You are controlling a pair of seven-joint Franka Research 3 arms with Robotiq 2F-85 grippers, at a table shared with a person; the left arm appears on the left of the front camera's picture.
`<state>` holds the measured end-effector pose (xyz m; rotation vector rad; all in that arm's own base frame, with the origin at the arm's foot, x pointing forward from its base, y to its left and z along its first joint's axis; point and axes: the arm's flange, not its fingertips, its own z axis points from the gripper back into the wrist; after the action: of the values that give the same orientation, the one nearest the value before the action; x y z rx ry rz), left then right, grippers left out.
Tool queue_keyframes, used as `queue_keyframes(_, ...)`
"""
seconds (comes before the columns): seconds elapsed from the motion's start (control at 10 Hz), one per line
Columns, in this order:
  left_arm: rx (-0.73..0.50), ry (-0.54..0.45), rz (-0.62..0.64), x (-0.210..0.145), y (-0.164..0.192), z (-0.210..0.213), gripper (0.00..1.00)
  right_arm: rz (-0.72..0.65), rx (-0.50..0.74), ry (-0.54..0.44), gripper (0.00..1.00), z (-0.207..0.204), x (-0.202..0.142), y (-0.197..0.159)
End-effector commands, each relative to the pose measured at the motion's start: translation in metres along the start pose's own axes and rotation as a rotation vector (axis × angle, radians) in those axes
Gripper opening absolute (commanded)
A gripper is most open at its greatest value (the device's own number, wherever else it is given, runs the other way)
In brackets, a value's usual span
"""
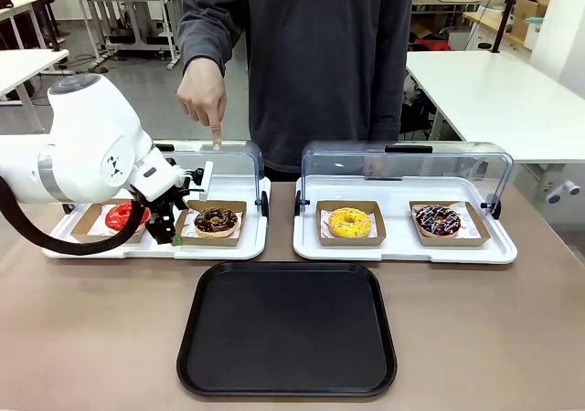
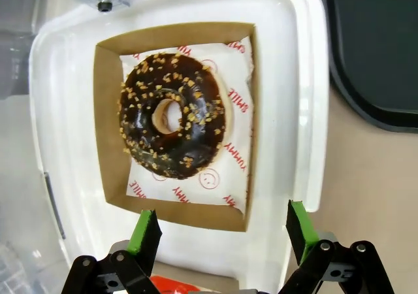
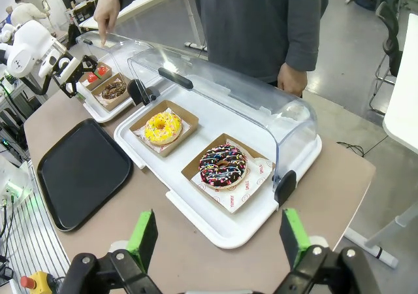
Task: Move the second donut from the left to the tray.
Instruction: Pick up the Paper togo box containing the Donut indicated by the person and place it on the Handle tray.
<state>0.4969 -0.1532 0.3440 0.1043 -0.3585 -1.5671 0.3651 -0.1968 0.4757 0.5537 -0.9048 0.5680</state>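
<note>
The chocolate-glazed donut with light speckles (image 1: 216, 219) (image 2: 173, 114) (image 3: 114, 89) lies in its brown cardboard holder (image 2: 104, 124) on white paper, second from the left. My left gripper (image 1: 167, 231) (image 2: 222, 228) is open just to the left of the holder, low over the white tray. One edge of the holder lies level with its green pads (image 2: 145, 232), which do not touch the donut. The black tray (image 1: 286, 329) (image 2: 379, 46) (image 3: 81, 173) is bare at the table's front. High over the table's right end, my right gripper (image 3: 219, 236) is open and holds nothing.
A red-glazed donut (image 1: 123, 216) sits just left of my left gripper. A yellow donut (image 1: 350, 221) and a sprinkled donut (image 1: 438, 219) lie in the right white case (image 1: 402, 247). The person's finger (image 1: 216, 139) rests on the left case's raised clear lid (image 1: 233, 160).
</note>
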Motion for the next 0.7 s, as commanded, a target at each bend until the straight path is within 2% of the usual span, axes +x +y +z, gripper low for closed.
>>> queue_keyframes(0.0,0.055,0.052,0.011,0.005,0.003,-0.009,1.00,0.022,0.002,-0.036,1.00,-0.002,0.001,-0.003)
queue_keyframes(0.2,0.098,0.074,0.034,0.003,0.002,-0.018,1.00,0.022,0.002,-0.036,1.00,-0.002,0.001,-0.003)
queue_keyframes(0.6,0.058,0.066,0.024,0.003,0.002,-0.028,1.00,0.022,0.002,-0.036,1.00,-0.002,0.001,-0.003)
